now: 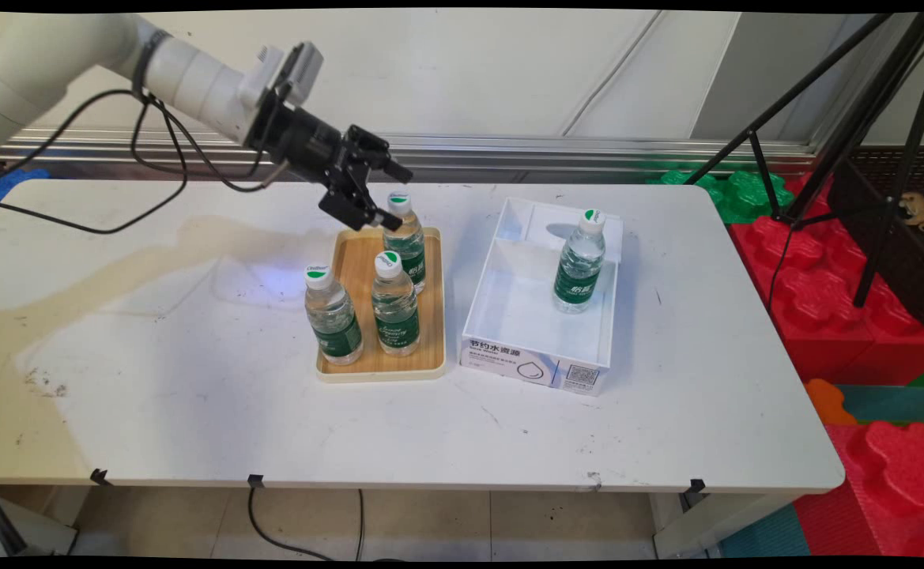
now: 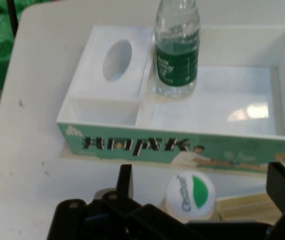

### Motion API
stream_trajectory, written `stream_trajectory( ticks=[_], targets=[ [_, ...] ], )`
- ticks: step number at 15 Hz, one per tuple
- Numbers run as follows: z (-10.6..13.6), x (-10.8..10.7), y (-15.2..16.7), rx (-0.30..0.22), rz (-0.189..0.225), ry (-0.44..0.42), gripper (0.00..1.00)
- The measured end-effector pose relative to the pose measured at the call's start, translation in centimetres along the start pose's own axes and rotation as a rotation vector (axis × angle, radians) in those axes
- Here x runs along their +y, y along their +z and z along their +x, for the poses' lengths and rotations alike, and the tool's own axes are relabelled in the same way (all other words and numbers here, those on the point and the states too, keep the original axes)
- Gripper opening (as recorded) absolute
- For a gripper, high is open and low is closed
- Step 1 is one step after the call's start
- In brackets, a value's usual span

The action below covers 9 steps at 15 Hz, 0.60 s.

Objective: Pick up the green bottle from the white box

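Note:
My gripper point(image 1: 393, 194) hangs open over the far end of a wooden tray point(image 1: 433, 360), with one finger on each side of the white-and-green cap of the back water bottle point(image 1: 407, 242). The hand view shows that cap point(image 2: 190, 193) between the two fingers point(image 2: 125, 181), low in the picture, with gaps on both sides. Two more water bottles stand on the tray nearer the front, one at the left point(image 1: 333, 316) and one in the middle point(image 1: 395, 304). To the right, a white open box point(image 1: 537, 367) point(image 2: 182, 145) holds one upright bottle point(image 1: 580, 265) point(image 2: 177, 50).
The tray and box sit side by side mid-table point(image 1: 193, 395). Black cables point(image 1: 153, 162) hang from the arm over the table's left back. A black tripod point(image 1: 825, 103) and red and green foam blocks point(image 1: 849, 300) stand off the table's right side.

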Motion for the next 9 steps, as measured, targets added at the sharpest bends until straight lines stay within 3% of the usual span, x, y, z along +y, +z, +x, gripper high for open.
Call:
stream_trajectory(
  ticks=[5, 9],
  targets=[
    [3.2, 0.7, -1.9, 0.030, 0.011, 0.018, 1.00],
    [5.6, 1.1, -1.6, 0.045, 0.009, 0.024, 1.00]
  ],
)
